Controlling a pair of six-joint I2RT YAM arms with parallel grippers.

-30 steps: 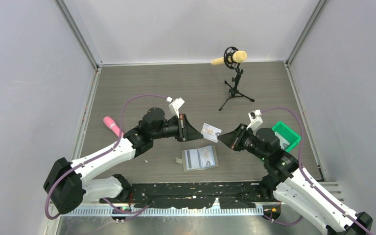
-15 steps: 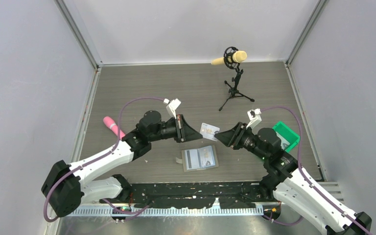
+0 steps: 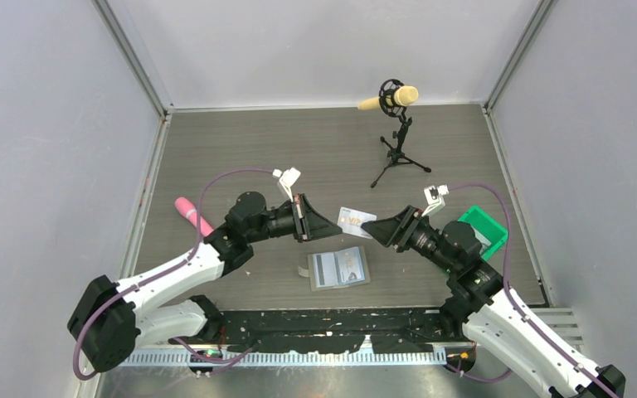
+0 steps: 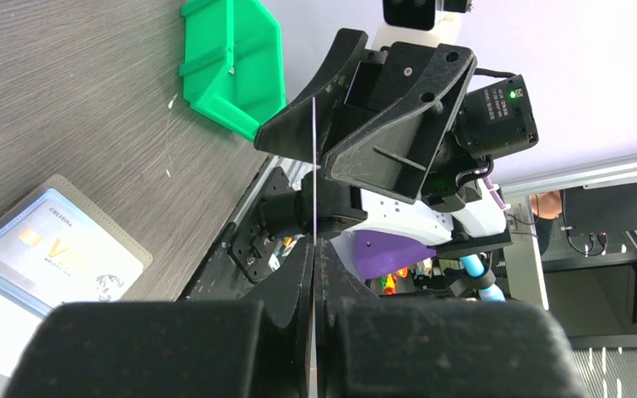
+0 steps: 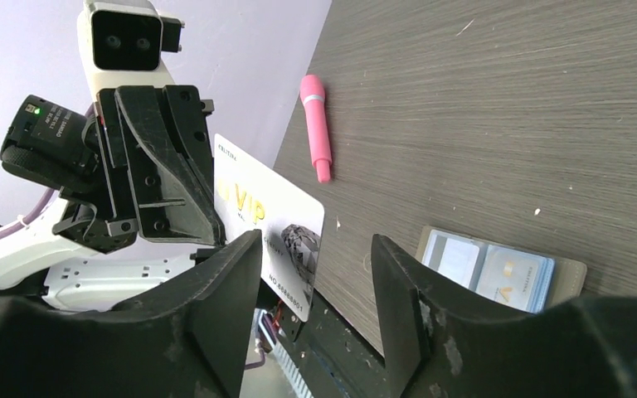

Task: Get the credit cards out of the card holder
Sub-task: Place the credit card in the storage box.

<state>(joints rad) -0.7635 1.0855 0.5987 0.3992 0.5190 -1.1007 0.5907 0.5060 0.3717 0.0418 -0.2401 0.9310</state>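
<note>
top external: above the table (image 3: 240,149) the left claw (image 3: 332,225) pinches one credit card (image 3: 351,220) in the air, with the right claw (image 3: 371,224) just beside the card's other edge. the open card holder (image 3: 338,267) lies flat on the table below them. left wrist: the card shows edge-on between the left fingers, which are pressed together on it. right wrist: the right claw's fingers are spread, and the card's edge sits in the gap, ungripped.

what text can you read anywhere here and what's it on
"VIP": gold, on the held credit card.
"VI", partly legible: gold, on a second card inside the card holder.
Small print and the number on both cards: too blurred to read.
</note>
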